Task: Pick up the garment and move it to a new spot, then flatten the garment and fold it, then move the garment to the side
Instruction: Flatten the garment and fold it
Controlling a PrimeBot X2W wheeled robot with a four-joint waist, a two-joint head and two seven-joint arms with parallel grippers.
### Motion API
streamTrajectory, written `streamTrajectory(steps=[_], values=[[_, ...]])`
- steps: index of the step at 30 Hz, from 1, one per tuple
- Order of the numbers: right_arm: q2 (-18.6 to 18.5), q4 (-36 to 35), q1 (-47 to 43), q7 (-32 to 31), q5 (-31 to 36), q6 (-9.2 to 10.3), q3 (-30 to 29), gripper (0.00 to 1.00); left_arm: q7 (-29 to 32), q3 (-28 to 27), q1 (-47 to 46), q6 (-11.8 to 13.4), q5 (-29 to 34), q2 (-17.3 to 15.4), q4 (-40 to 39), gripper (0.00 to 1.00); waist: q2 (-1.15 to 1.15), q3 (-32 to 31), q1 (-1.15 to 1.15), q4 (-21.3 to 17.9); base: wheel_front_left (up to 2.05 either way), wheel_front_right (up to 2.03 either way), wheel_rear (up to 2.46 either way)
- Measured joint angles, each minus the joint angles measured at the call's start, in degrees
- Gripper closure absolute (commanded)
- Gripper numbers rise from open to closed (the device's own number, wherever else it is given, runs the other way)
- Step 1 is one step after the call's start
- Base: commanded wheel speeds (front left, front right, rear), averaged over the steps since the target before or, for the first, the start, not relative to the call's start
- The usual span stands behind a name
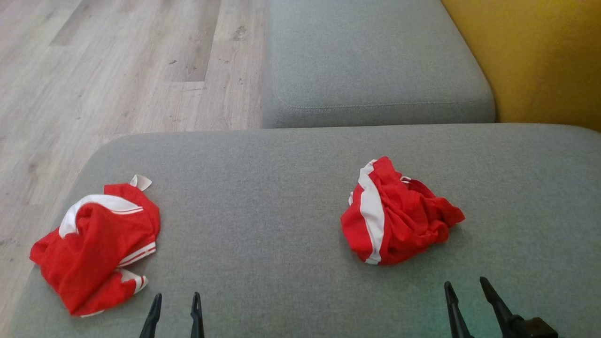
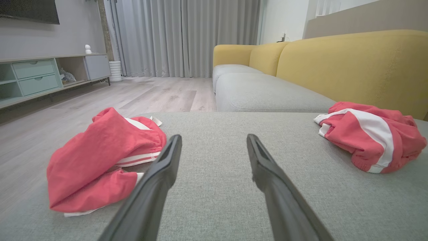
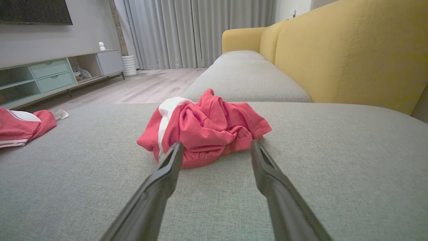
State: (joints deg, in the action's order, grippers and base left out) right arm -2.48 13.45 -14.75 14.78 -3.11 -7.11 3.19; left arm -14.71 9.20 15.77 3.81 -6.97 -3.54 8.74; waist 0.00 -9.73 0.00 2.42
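Fingers: left fingers point(image 1: 152, 314) and right fingers point(image 1: 453, 305) both spread wide, pinching nothing, low at 6 o'clock over the grey seat cushion point(image 1: 281, 197). Garment point(image 1: 94, 244) crumpled at 8 o'clock in head view, close to the cushion's left edge, floor point(image 1: 117, 70) just beyond; white panel and striped trim showing. Second red heap point(image 1: 399, 216) at 11 o'clock off right fingers, white side stripe, probably a different piece; don't mix up. Step in hand, by the look: first pick-up. Use left fingers, swing to 10 o'clock, drop onto a raised fold near the striped trim, not a thin flat edge. Pinch mesh only, no cushion fabric. Lift straight until clear, then carry toward 3 o'clock onto bare mid-cushion, leaving room to flatten.
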Motion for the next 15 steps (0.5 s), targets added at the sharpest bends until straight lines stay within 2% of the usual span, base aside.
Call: streamTrajectory(steps=[9,15], values=[[0.01,-0.03,0.03,0.0,-0.04,0.0,0.38,0.0,0.0,0.63,-0.19,-1.09,1.07,0.11,1.16,0.0,0.0,0.62,0.0,-0.46,0.0,0.0,0.0],[-0.03,-0.64,0.37,0.0,-0.42,0.0,0.64,0.0,0.01,8.06,-5.63,-4.02,3.54,0.13,7.82,0.0,0.0,2.85,0.0,-1.83,0.0,0.0,0.0]])
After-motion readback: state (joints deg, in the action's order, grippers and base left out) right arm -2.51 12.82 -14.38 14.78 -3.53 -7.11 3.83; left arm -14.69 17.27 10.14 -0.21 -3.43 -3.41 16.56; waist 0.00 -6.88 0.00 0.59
